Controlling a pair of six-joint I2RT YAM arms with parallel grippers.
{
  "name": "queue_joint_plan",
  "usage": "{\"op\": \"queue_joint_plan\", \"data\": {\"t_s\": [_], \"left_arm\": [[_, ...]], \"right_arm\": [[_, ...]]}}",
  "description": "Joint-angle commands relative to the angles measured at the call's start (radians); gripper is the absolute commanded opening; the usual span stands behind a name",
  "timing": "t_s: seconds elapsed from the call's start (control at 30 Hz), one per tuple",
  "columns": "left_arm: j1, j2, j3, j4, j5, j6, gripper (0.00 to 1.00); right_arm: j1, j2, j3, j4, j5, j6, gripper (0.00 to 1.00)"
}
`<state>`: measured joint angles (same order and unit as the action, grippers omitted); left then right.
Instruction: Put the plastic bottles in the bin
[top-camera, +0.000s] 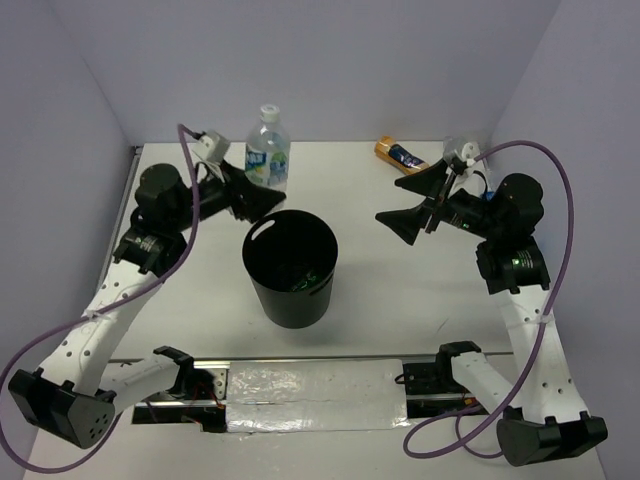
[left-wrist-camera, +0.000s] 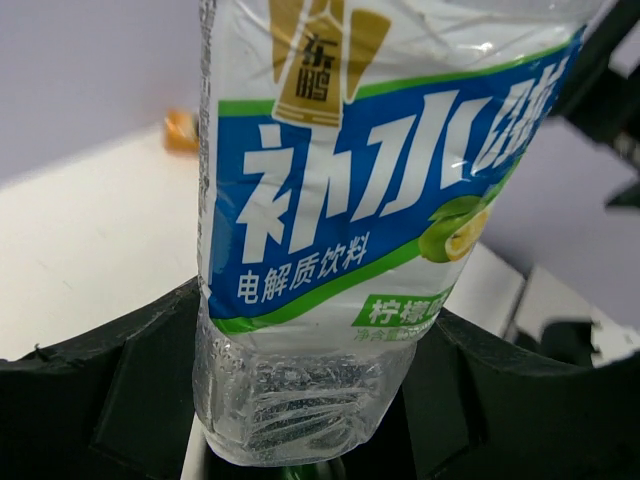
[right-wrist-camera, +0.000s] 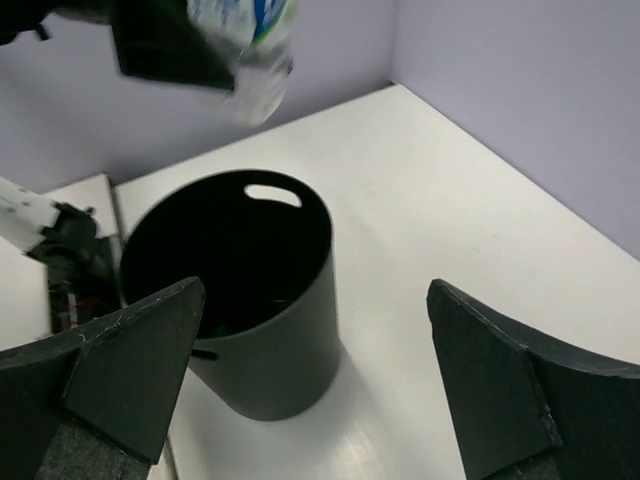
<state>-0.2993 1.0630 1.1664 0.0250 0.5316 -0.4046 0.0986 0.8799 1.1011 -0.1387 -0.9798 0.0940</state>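
pale purple walls (top-camera: 320, 60) close a white counter (top-camera: 400, 300) on three sides. the left arm (top-camera: 150, 250) bends toward the far left corner, the left gripper (top-camera: 258, 197) up off the surface and clamped on the base of a clear bottle (top-camera: 267, 150) with a blue label, upright just beyond the black bin (top-camera: 290, 265) at the counter's middle. the right arm (top-camera: 515, 250) comes in from the right edge, the right gripper (top-camera: 408, 203) spread wide, empty, facing the bin. an orange bottle (top-camera: 400, 153) lies near the far right corner.
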Motion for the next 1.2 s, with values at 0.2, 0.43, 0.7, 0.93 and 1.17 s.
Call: {"op": "queue_joint_plan", "data": {"t_s": [0.2,0.43,0.7,0.93,1.17], "left_arm": [[-0.161,-0.080,-0.171,-0.195,-0.077,0.145,0.11],[-0.184,-0.133,-0.212,-0.250,-0.128,0.164,0.68],[-0.185,-0.198,-0.221,-0.260,-0.116,0.162,0.99],[-0.185,-0.247,-0.243,-0.246,-0.093,0.171,0.99],[-0.185,-0.406,-0.313,-0.209,-0.200,0.199,0.99]], "right_arm": [[-0.065,-0.045,0.031,-0.156,0.130,-0.218,1.00],[-0.161,-0.010,0.000,-0.194,0.139,-0.249,1.00],[-0.253,0.092,-0.018,-0.277,0.392,-0.387,1.00],[-0.329,0.404,0.009,-0.157,0.912,-0.373,1.00],[-0.350,0.864,0.325,-0.124,1.266,-0.346,1.00]]}}
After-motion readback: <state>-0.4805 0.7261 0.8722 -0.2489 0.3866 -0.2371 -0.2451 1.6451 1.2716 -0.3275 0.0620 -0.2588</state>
